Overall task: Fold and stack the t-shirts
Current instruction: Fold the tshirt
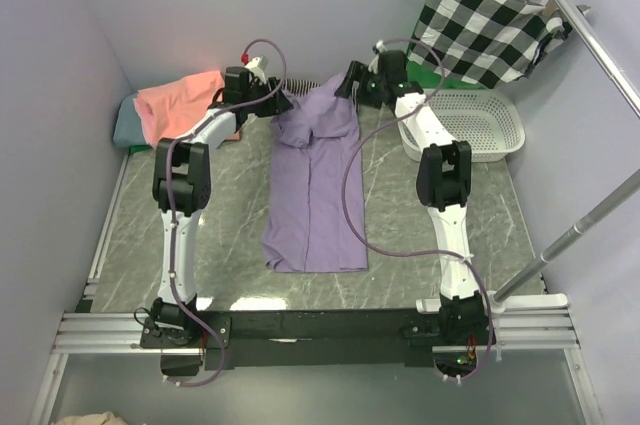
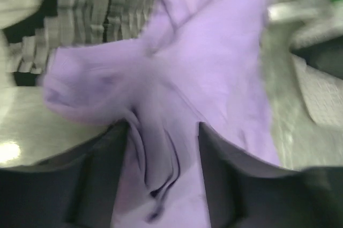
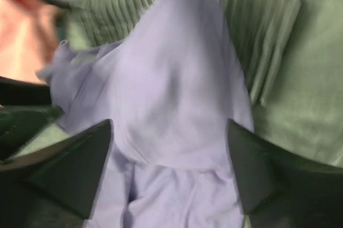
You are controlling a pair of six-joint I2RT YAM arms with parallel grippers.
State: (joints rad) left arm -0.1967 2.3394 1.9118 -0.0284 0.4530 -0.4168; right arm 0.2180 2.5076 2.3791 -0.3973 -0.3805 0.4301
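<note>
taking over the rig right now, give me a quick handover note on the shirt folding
Left gripper: open, at the far end of the lavender-purple t-shirt, with bunched fabric between its fingers.
Right gripper: open wide at the same end, cloth between its fingers.
The purple shirt lies lengthwise down the middle of the table, seemingly folded into a narrow strip.
The salmon-pink t-shirt lies at the far left on the grey-teal t-shirt. Both are folded.
Done: the salmon-pink and grey-teal shirts folded and stacked, and at most the purple shirt's lengthwise folds.
Left: fold it crosswise, put it on the other two.
</note>
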